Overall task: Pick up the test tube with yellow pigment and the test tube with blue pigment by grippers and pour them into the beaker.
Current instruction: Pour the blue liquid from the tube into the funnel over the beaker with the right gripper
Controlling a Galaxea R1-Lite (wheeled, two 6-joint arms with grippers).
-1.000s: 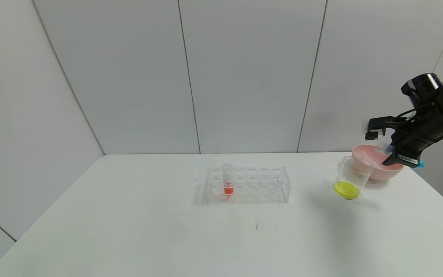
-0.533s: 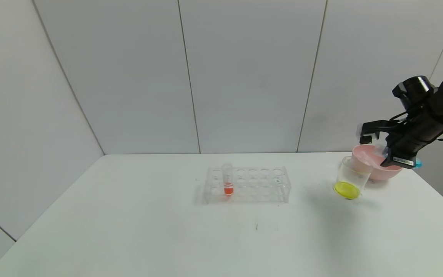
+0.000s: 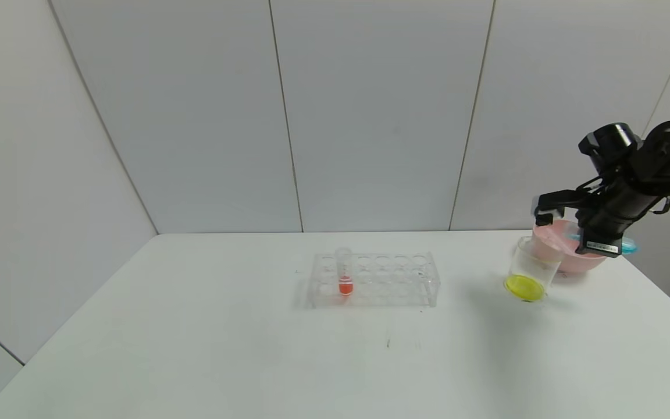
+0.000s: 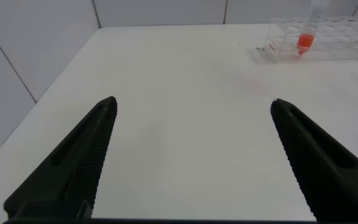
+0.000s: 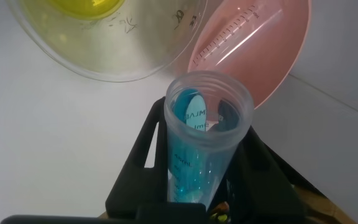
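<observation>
Your right gripper [image 3: 598, 240], clamped on the blue-pigment test tube [image 5: 201, 140], has shifted closer to the beaker [image 3: 530, 269]; pour pending; left gripper [image 4: 191, 155] wide.

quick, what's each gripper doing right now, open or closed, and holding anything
Left gripper: open, holding nothing.
Right gripper: closed on the test tube with blue pigment, near the beaker.
</observation>
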